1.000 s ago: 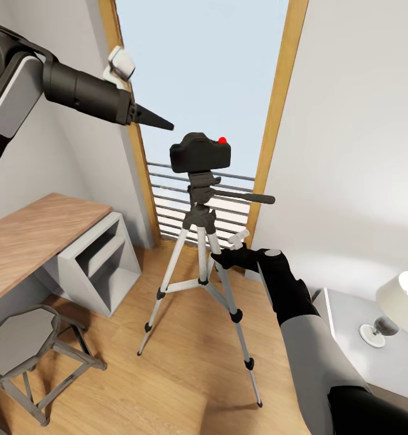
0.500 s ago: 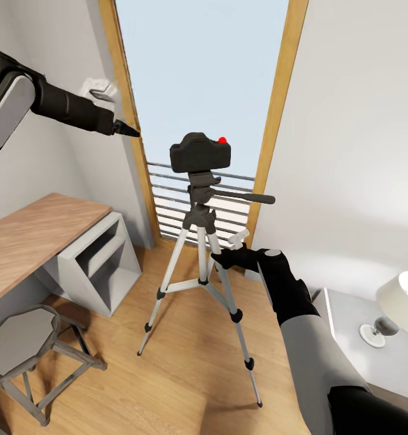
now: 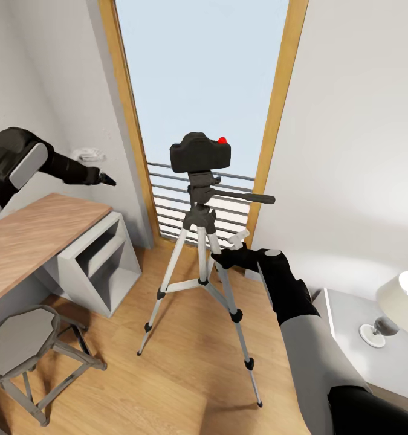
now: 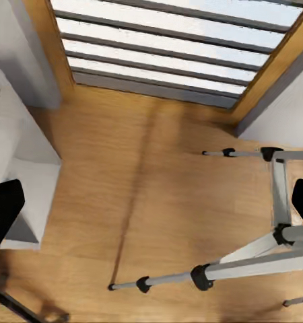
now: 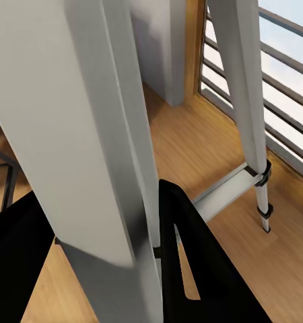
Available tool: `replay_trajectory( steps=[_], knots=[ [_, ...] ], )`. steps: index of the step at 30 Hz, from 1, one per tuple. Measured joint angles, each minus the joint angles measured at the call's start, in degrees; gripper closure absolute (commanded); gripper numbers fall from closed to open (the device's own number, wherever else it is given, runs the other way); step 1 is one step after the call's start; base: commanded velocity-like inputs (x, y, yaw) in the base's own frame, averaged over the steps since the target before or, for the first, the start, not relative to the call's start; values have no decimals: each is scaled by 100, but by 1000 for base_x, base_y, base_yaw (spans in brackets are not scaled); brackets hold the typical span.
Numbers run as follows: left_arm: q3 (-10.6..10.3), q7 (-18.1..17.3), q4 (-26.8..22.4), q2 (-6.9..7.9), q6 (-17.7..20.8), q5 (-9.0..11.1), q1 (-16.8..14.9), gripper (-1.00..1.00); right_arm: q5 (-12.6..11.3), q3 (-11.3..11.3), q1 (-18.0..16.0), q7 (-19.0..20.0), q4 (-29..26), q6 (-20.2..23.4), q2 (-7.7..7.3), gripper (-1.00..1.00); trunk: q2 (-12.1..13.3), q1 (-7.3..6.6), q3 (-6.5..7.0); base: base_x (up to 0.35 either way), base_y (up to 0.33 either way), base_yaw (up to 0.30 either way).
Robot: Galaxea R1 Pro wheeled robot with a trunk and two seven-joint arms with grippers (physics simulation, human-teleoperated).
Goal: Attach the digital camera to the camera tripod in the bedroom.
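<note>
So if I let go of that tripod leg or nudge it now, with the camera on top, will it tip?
Probably top-heavy: the digital camera sits on the head of the camera tripod, above thin legs. The legs are splayed and cross-braced, so a light nudge likely slides it on the smooth wood floor rather than toppling it. The right gripper closes around one leg; release gently.
</note>
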Motion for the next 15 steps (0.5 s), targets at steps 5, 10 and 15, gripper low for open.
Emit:
replay_trajectory(
  steps=[5,10,15],
  knots=[
    [-15,14,1076,-68,-37,345,595,-100,0,2,2,-3,-3,5,0,100,-1,0,-1,0,0,0],
    [-18,6,1754,-176,-451,660,1642,-100,-5,1,-1,-9,8,1,0,100,-2,-1,-1,0,0,0],
    [-28,-9,2346,-382,-1531,1100,2810,-100,-5,4,-1,-10,1,9,0,100,-1,-1,-1,0,0,0]
  ],
)
